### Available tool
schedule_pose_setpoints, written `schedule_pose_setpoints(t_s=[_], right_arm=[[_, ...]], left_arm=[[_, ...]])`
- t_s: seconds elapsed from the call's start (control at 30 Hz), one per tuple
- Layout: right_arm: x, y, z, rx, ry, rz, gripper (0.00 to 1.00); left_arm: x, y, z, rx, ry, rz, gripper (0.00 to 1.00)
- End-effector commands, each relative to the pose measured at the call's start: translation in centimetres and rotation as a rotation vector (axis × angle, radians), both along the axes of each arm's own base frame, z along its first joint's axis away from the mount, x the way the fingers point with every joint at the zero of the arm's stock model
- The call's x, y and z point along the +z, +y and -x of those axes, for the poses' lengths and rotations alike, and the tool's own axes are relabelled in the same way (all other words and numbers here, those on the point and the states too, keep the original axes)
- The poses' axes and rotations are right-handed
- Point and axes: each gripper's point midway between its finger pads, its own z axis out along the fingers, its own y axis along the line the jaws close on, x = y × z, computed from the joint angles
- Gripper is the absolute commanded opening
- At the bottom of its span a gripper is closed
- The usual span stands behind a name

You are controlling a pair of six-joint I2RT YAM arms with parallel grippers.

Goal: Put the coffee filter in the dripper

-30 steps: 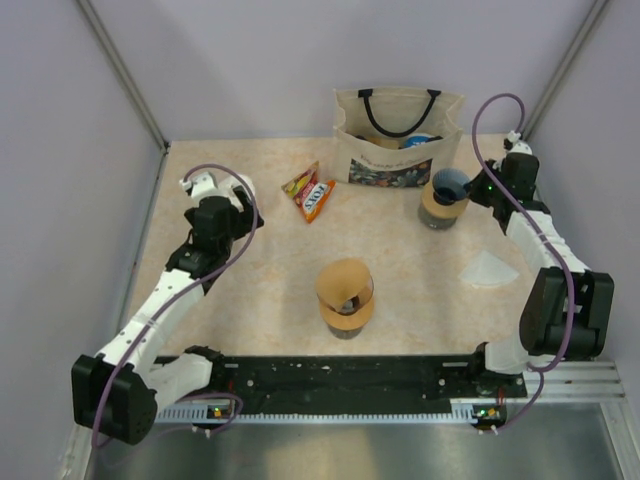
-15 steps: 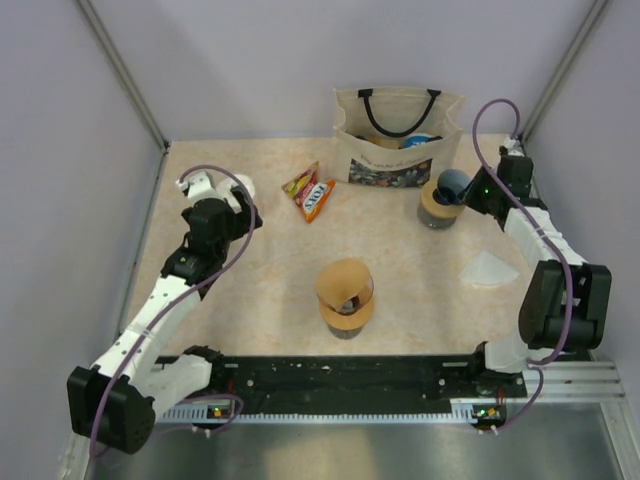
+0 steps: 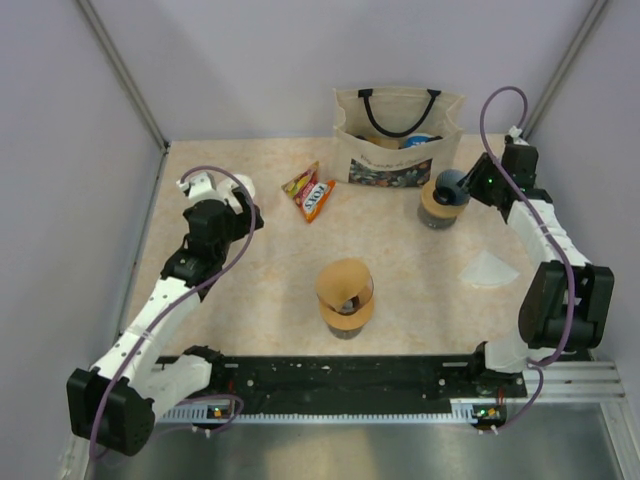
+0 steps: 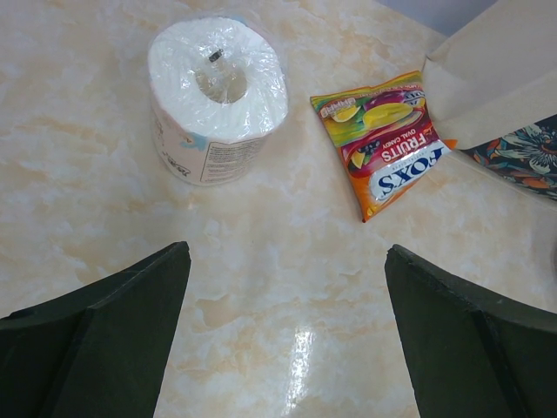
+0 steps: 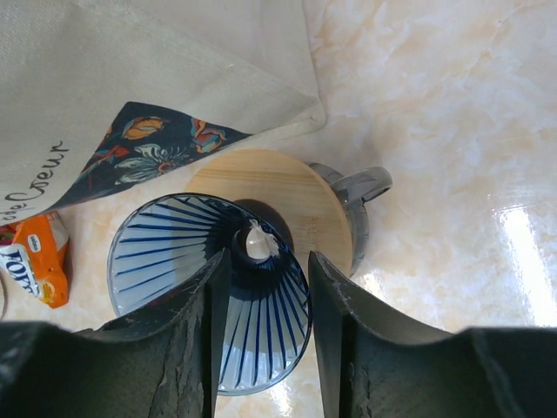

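Note:
The blue ribbed dripper [image 5: 204,296] sits on a wooden lid [image 5: 296,196] over a grey mug, in front of the tote bag; it also shows in the top view [image 3: 450,184]. My right gripper [image 5: 264,300] hovers right at the dripper with its jaws partly open. The left finger is over the cone's inside and the right finger just past its near rim. The white paper coffee filter [image 3: 490,270] lies flat on the table by the right arm. My left gripper [image 4: 287,335] is wide open and empty over bare table at the left.
A cloth tote bag [image 3: 398,135] stands at the back. A candy packet [image 4: 387,139] and a paper roll [image 4: 218,96] lie ahead of the left gripper. A brown cone-shaped holder on a glass base [image 3: 345,297] stands at the table's middle.
My right gripper has barely moved, but its jaws have begun to open at the dripper. The left arm has barely moved. The filter has stayed put.

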Motion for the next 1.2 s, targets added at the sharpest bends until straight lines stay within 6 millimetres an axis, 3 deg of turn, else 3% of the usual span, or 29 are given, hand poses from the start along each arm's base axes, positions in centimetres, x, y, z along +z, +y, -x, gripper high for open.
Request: schedule_pose_setpoints(t_s=[0.0, 0.5, 0.67, 0.87, 0.97, 1.17], right_arm=[[3.3, 0.4, -1.0, 0.010, -0.071, 0.006, 0.42], [5.5, 0.1, -1.0, -0.008, -0.103, 0.016, 0.48], [6.6, -1.4, 0.1, -0.076, -0.123, 0.075, 0.61], [8.1, -3.2, 3.7, -0.135, -0.160, 0.123, 0.86], [7.7, -4.3, 6.3, -0.196, -0.168, 0.138, 0.99], [4.3, -6.0, 13.1, -0.358, -0.081, 0.127, 0.99]], left_arm=[[1.4, -0.2, -0.3, -0.012, -0.059, 0.011, 0.99], [1.5, -0.3, -0.2, -0.020, -0.062, 0.013, 0.99], [1.8, -0.3, 0.0, -0.022, -0.074, 0.018, 0.99], [2.2, -0.3, 0.3, -0.026, -0.095, 0.027, 0.99], [2.4, -0.2, 0.5, -0.025, -0.106, 0.028, 0.99], [3.0, -0.3, 0.5, -0.029, -0.135, 0.040, 0.99]])
